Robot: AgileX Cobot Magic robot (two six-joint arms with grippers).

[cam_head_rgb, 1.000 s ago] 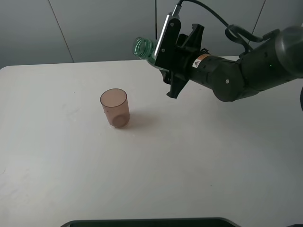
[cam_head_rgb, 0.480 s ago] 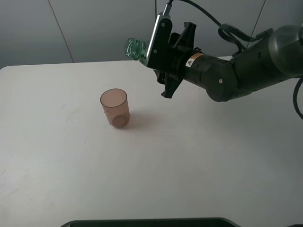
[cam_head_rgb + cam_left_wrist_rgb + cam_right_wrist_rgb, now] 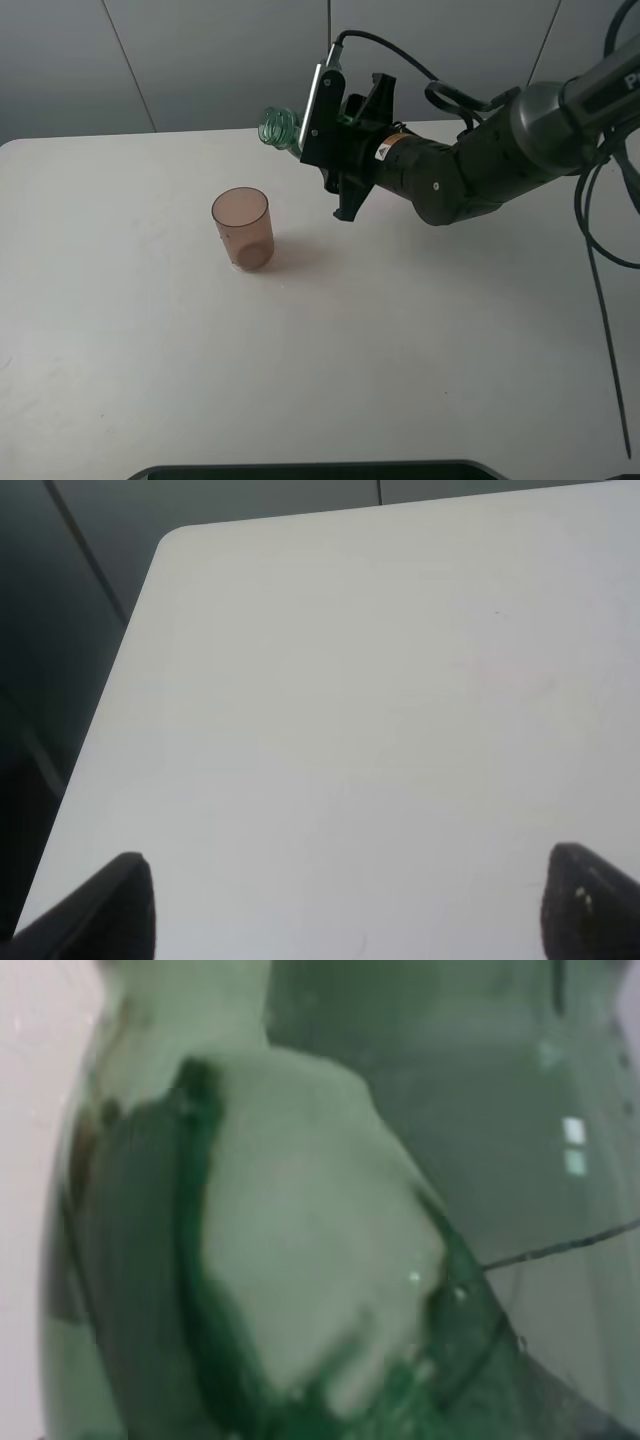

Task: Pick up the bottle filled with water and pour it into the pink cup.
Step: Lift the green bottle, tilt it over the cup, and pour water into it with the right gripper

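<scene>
The right gripper (image 3: 322,142) hides most of the bottle (image 3: 279,128) below its neck.

I work in a laboratory-type robot test cell. Indicators: a plain white table (image 3: 150,350) with a rounded corner serves as the work surface, a grey panelled wall (image 3: 200,60) stands behind it, and exposed black cables (image 3: 600,310) hang from my right arm (image 3: 470,175).

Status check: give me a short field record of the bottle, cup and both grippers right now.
bottle: tilted, open neck toward the pink cup, held above the table
pink cup: upright on the table, apart from the bottle; no water stream visible
right gripper: shut on the bottle
left gripper: open, empty, over bare table
</scene>
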